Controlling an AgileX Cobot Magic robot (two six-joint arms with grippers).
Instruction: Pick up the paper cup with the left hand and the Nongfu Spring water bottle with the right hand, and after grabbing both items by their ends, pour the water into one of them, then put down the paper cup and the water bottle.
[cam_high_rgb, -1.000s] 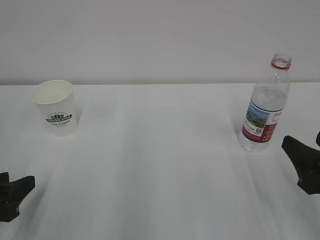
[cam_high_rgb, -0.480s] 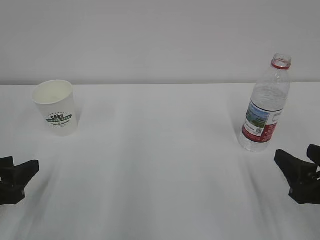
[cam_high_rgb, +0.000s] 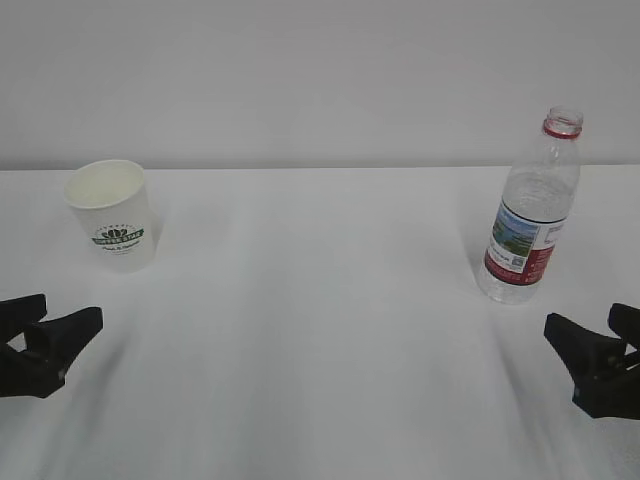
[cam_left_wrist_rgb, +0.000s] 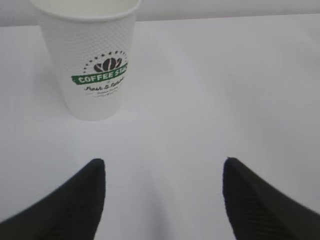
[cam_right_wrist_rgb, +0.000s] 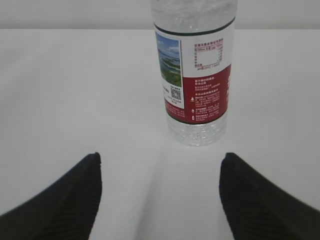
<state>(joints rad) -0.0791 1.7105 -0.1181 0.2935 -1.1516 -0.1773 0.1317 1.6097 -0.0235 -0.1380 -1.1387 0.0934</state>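
Approach step; nothing lifted yet. Paper cup (cam_high_rgb: 111, 214) stands upright at far left of the table (cam_high_rgb: 320, 300), water bottle (cam_high_rgb: 530, 210) upright at far right, uncapped. Left gripper (cam_left_wrist_rgb: 162, 172) is held spread wide and empty, cup ahead and off to its left. Right gripper (cam_right_wrist_rgb: 160, 167) likewise wide, empty, bottle ahead and a bit to its right. Next: each to be advanced until jaws flank its object, left one shifted leftward first.

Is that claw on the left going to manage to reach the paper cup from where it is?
Probably yes. The left gripper is open, and only bare white table lies between it and the upright paper cup. The cup sits a bit left of its centre line.
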